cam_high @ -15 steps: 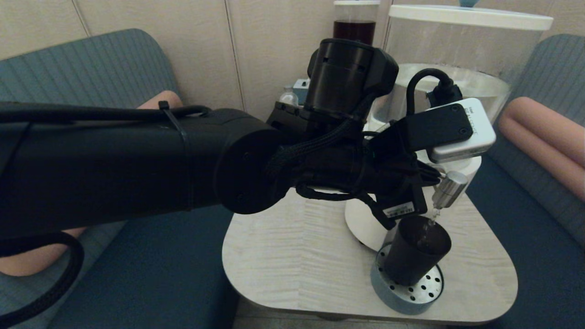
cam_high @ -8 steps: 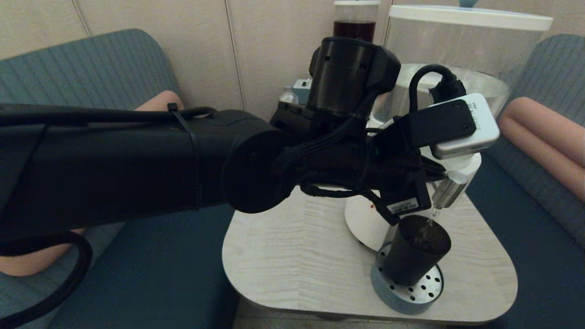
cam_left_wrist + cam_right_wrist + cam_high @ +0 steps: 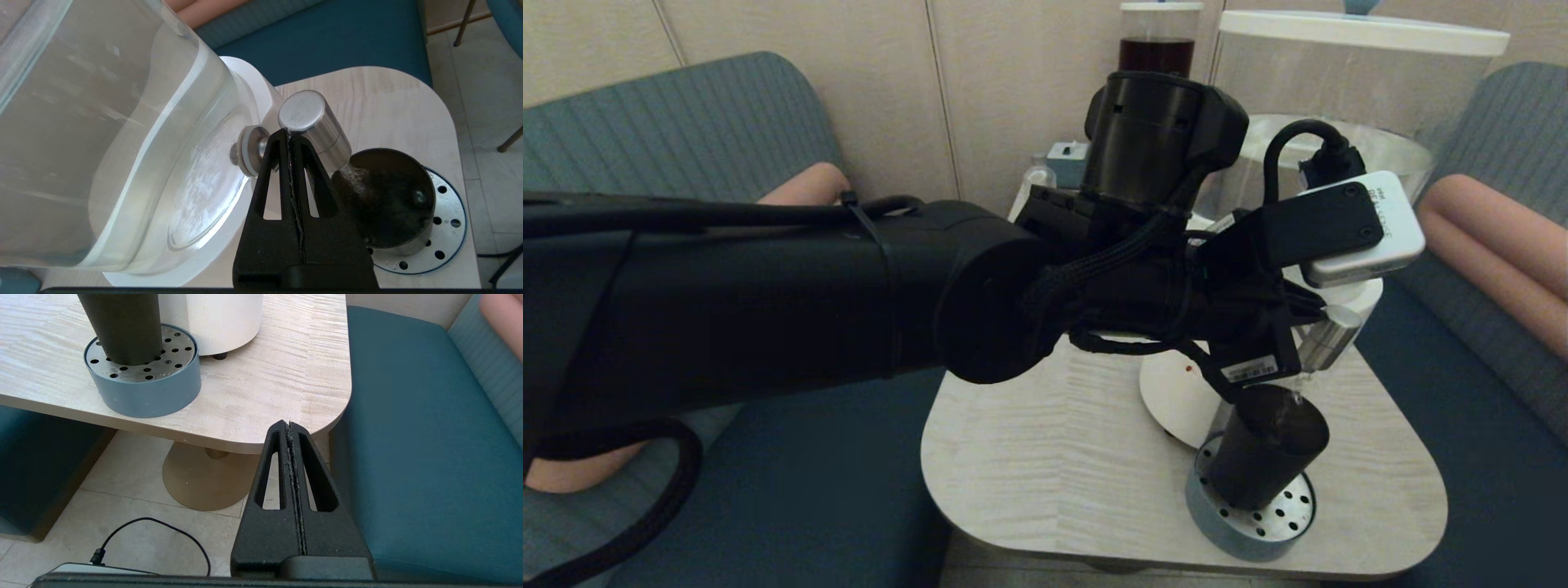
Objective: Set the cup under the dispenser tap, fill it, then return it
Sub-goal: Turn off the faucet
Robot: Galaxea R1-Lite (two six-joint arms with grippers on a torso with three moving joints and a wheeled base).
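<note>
The left gripper (image 3: 289, 132), fingers pressed together on nothing, touches the dispenser tap (image 3: 314, 124) while water runs into the cup (image 3: 388, 196), upright on the perforated drip tray (image 3: 449, 228) near the table's (image 3: 1045, 457) front right corner. The right gripper (image 3: 289, 425) hangs clenched beside that edge.

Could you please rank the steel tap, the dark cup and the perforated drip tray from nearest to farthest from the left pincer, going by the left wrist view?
1. The dispenser tap: the shut left pincer has its tips right at the tap's cap.
2. The cup: just beyond, below the spout, catching the stream.
3. The drip tray: under the cup, its perforated rim showing on the far side.
</note>
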